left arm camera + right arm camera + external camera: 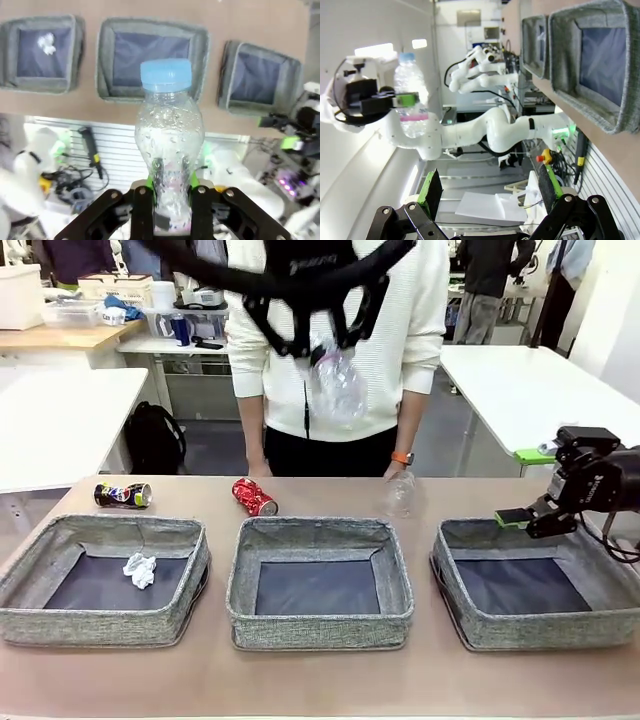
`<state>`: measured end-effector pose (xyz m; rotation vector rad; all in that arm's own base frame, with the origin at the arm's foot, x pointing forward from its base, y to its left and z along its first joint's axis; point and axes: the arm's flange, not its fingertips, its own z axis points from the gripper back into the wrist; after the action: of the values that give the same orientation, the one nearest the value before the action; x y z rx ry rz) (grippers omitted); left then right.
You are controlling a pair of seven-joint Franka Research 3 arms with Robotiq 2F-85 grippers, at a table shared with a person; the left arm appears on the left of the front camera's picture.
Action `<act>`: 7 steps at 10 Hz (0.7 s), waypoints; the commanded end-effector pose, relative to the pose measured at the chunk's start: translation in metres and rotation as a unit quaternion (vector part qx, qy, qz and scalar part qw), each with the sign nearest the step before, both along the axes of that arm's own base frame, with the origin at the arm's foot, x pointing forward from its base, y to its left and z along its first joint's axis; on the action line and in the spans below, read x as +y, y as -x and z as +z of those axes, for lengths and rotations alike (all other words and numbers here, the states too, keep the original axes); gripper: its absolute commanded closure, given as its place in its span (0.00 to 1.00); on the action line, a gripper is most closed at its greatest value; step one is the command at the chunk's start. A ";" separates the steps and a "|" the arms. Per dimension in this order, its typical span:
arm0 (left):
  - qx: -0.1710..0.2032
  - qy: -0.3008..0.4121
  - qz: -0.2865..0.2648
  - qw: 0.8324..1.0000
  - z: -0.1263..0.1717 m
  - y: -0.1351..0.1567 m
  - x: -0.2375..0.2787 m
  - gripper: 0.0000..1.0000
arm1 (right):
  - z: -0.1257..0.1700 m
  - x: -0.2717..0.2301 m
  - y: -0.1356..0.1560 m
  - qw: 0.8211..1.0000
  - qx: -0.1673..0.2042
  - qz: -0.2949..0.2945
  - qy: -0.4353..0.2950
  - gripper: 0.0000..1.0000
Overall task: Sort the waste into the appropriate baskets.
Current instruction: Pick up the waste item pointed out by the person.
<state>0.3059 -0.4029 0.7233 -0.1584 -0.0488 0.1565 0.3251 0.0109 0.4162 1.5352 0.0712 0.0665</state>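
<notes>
My left gripper (322,348) is clamped shut on the clear plastic bottle (167,130). The green pads pinch its lower body near the pale label, and the blue cap (166,75) points sideways towards the far side of the table. The bottle hangs high in the air in front of the person's white top, above the near side of the table and roughly in line with the middle basket (320,615).

I judge it empty and very light, with thin, smooth walls that would dent under a hard squeeze. The narrower waist where I have it looks like the stiffest place to hold. Once released it should drop on its side and may bounce on the soft bin.

My right gripper (489,190) stands wide open with nothing in it, beside the right basket (530,625).

The left basket (100,625) holds the crumpled paper ball (140,570). On the table behind the bins lie the dark can (123,495), the crushed red can (254,497) and the crushed clear container (400,493).
</notes>
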 end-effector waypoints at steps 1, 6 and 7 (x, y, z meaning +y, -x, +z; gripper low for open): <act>-0.007 -0.020 -0.027 0.999 0.033 -0.004 -0.025 0.77 | 0.001 0.002 -0.002 1.000 -0.015 -0.002 -0.012 0.00; 0.005 -0.094 -0.051 0.994 0.047 -0.023 -0.025 0.77 | 0.001 0.002 -0.002 1.000 -0.015 -0.002 -0.012 0.00; -0.006 -0.112 -0.067 0.991 0.047 -0.025 -0.021 0.77 | 0.001 0.002 -0.002 1.000 -0.015 -0.002 -0.012 0.00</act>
<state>0.3246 -0.4205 0.7505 0.0205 -0.0435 0.0554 0.3251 0.0107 0.4163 1.5355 0.0708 0.0662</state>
